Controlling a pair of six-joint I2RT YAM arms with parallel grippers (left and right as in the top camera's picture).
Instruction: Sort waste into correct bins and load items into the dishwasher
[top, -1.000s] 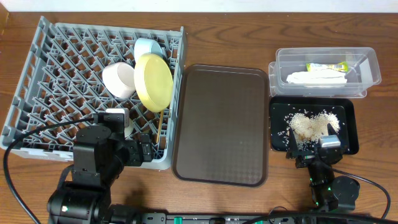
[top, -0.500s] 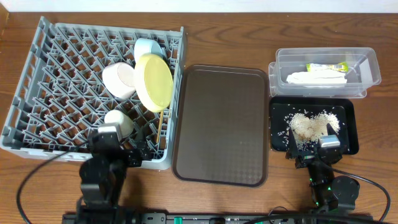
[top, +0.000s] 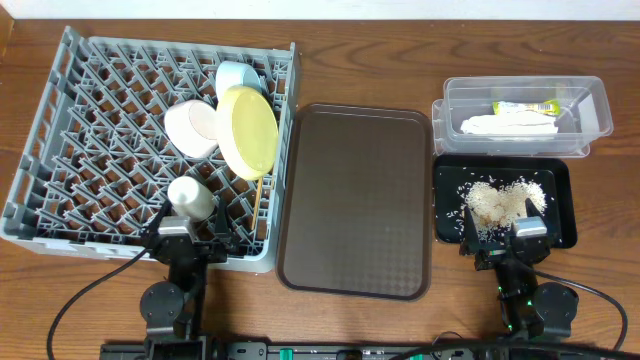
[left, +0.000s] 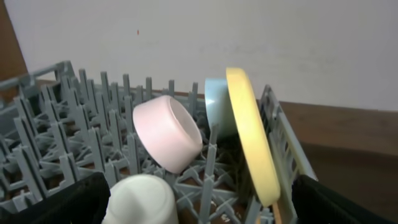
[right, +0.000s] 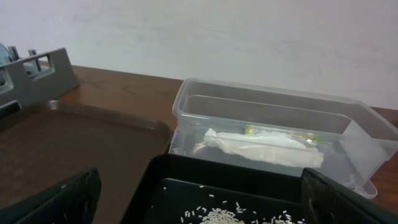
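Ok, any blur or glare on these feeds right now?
Overhead: sharp, evenly lit, no harsh glare. Left wrist: white cup up close looks soft; yellow plate is clear. Right wrist: clear tub readable, slightly soft overall.

Our arms are built of matte black housings. The left arm (top: 178, 262) has a pale grey block on top, a round black joint and a thin black cable (top: 95, 268). The right arm (top: 522, 272) has a silver block and a small green light (top: 514, 298). Our fingers (left: 59, 200) are plain black.
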